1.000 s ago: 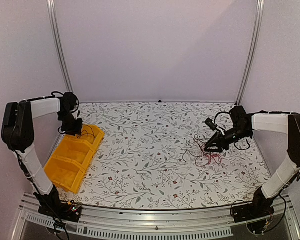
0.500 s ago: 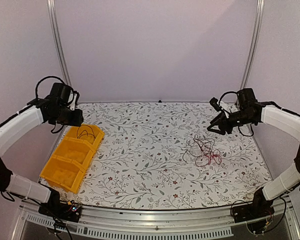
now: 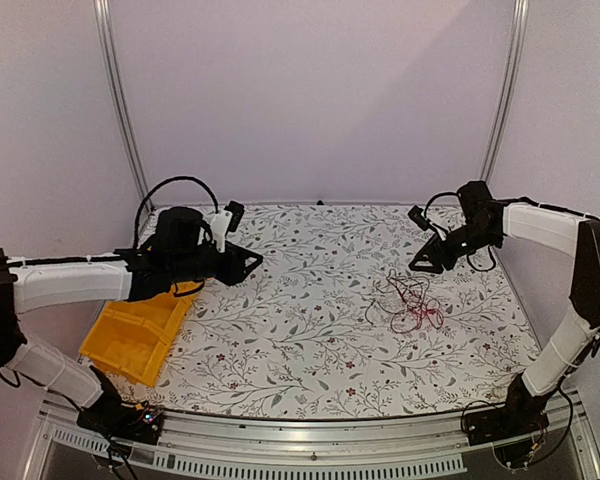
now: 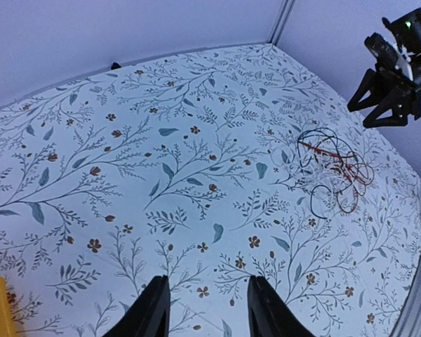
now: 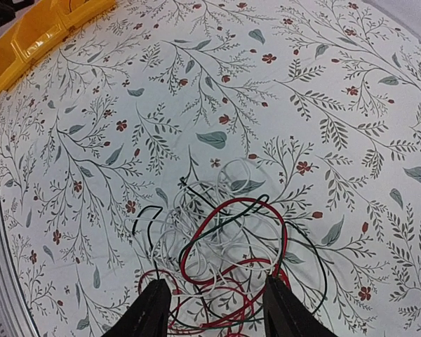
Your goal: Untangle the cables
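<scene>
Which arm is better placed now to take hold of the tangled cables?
The right. The right gripper, open, hangs close to the cables, which lie between its fingers in the wrist view. The left gripper is far off, near the yellow bin.

Left tool (image 3: 252,262) and right tool (image 3: 418,267) both hover, fingers spread.

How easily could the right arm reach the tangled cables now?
Probably easily: the right gripper hovers open close to the cables, and nothing stands between them.
</scene>
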